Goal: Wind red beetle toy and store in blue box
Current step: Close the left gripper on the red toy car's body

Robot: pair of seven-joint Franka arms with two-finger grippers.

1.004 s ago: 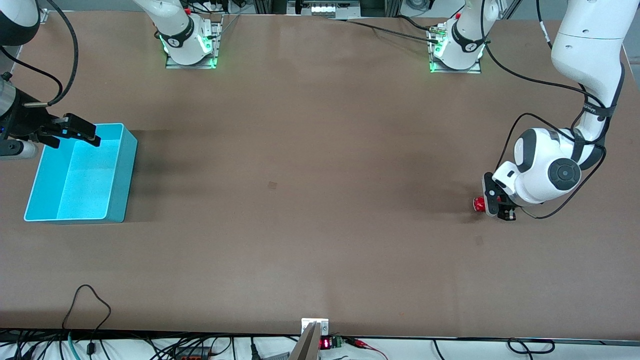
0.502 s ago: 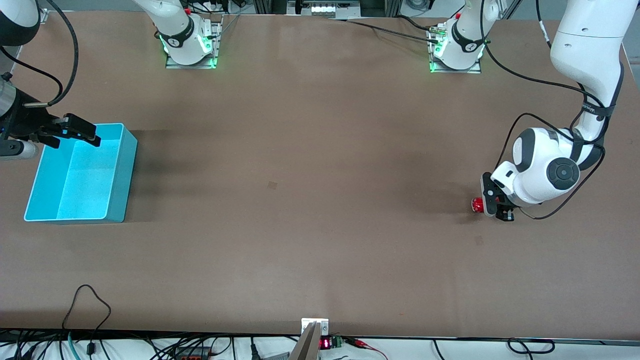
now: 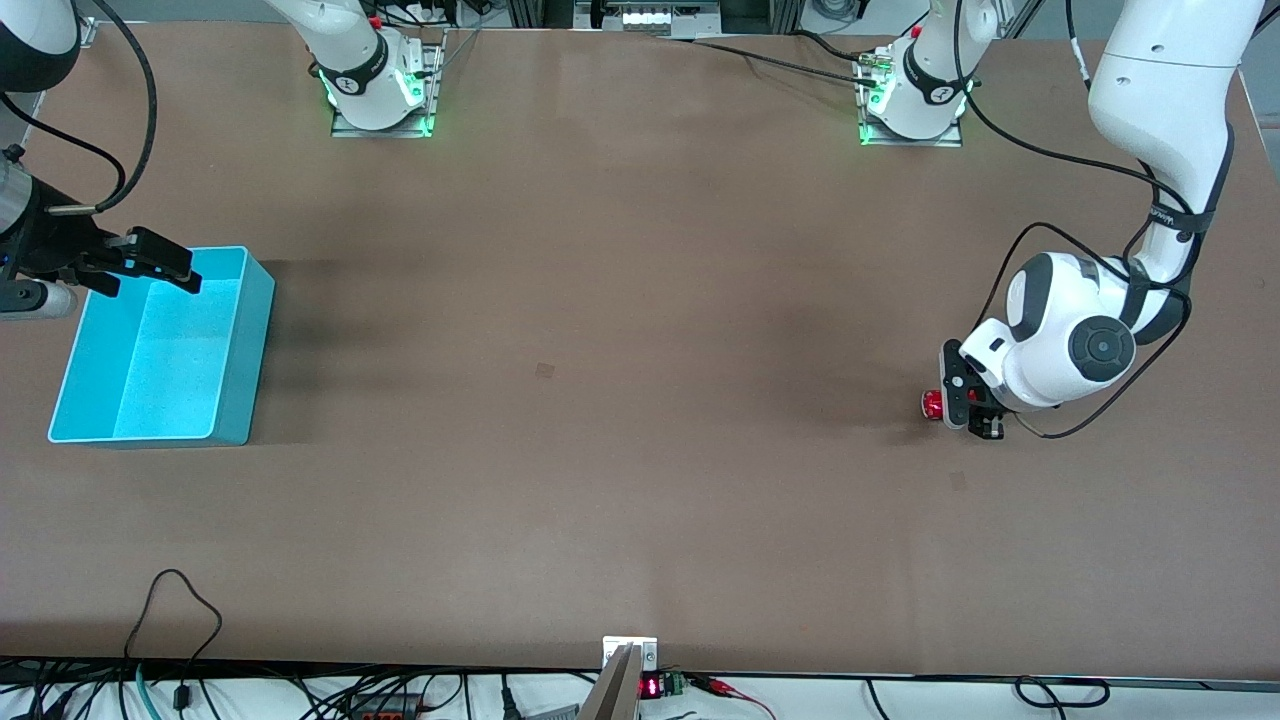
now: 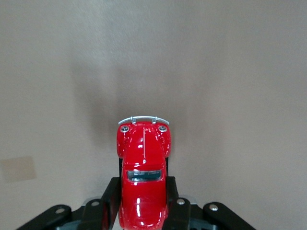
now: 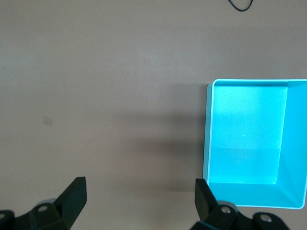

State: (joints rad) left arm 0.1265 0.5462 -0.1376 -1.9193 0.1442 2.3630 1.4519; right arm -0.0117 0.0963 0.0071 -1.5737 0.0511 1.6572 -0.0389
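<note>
Gripping glossy rounded red beetle toy [image 4: 143, 182]

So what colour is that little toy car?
Glossy red with silvery bumpers, clearest in the left wrist view.

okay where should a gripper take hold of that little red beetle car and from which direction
Across its narrow flanks, over the rear half of the body. The red beetle toy is long and rounded, so its two side panels are the closest thing to parallel faces. Come in from straight above, down over the roof, as the left gripper does now, shut on it with the bumper pointing away. The right gripper waits, open, over the table by the blue box.
</note>
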